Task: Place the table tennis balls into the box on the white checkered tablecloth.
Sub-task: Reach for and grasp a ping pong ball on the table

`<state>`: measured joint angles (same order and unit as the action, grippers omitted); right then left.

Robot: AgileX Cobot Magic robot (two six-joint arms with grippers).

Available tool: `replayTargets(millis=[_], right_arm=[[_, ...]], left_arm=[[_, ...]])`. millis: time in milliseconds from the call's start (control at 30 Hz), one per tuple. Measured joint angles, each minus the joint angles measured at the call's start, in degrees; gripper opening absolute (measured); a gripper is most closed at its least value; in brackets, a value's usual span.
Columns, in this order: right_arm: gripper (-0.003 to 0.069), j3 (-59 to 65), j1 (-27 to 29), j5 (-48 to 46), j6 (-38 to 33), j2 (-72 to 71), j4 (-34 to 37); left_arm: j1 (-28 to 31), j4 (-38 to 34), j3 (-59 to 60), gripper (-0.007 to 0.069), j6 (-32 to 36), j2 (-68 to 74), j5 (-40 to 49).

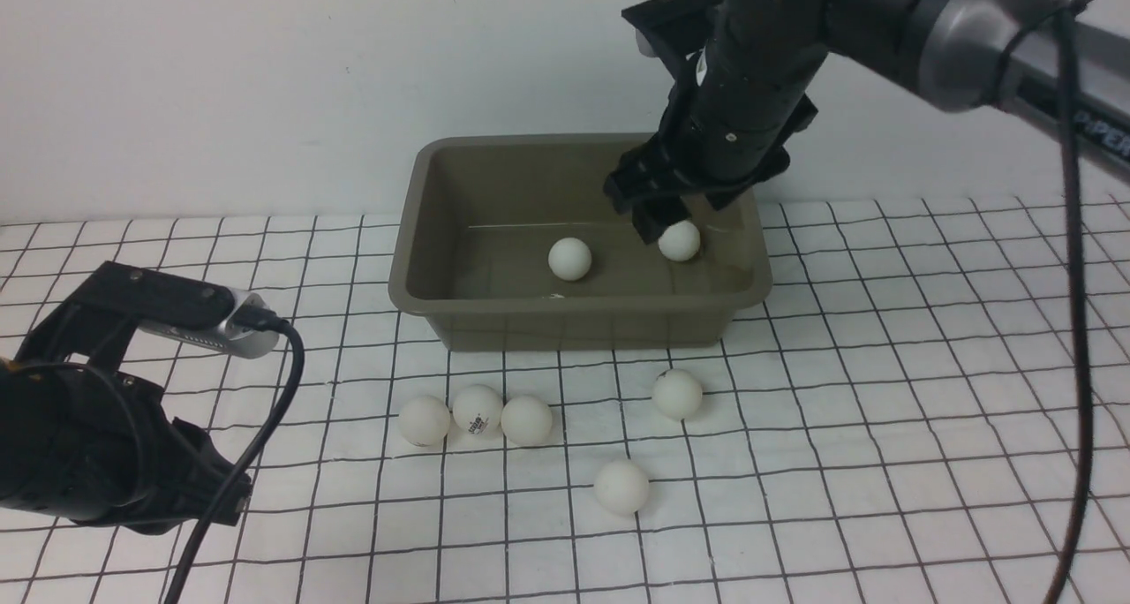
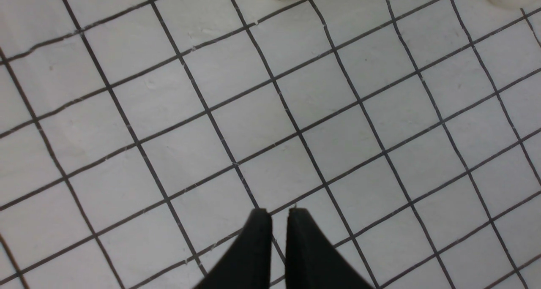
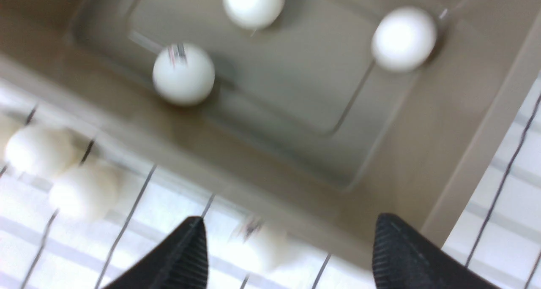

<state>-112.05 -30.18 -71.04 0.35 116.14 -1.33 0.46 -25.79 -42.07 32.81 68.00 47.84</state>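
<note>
White and matte, the table tennis balls (image 1: 569, 258) are split between 2 places. A small dark logo (image 1: 478, 425) is printed on 1 ball lying on the cloth, but it cannot be read; a blurred mark is shown on another inside the box (image 1: 424, 233). Pale lettering (image 1: 1118, 145) on the right arm (image 1: 883, 12) is cut by the frame edge, and only "PER" can be made out. The right gripper (image 3: 289, 219) is held over the box with its fingers (image 3: 186, 255) spread wide and nothing gripped. 3 balls are seen on the box floor beyond the fingertips, 1 of them just beside the tips in the front view. The left gripper (image 2: 280, 213) is all but closed, a thin slit being left between its fingers, and nothing is held. Bare white checkered tablecloth (image 2: 338, 145) lies under them, with 2 balls well beyond the tips. 5 balls are seen on the cloth outside the box, 3 of them side by side. The box is olive-brown, with rounded corners and a flared rim.
</note>
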Motion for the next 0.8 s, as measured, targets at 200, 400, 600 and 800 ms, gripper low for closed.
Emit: replayTargets(millis=[200, 400, 600, 800], right_arm=[[0.0428, 16.34, 0.00, 0.06, 1.47, -8.11, 1.33], [0.0421, 37.25, 0.00, 10.42, 4.77, -16.71, 5.71], [0.0421, 48.23, 0.00, 27.92, 5.67, -19.38, 9.91], [0.0421, 49.11, 0.00, 37.16, 5.85, -17.77, 10.55]], left_arm=[[0.00, 0.00, 0.00, 0.0037, 0.00, 0.00, 0.10], [0.00, 0.00, 0.00, 0.0037, 0.00, 0.00, 0.10], [0.00, 0.04, 0.00, 0.0037, 0.00, 0.00, 0.31], [0.00, 0.04, 0.00, 0.0037, 0.00, 0.00, 1.26]])
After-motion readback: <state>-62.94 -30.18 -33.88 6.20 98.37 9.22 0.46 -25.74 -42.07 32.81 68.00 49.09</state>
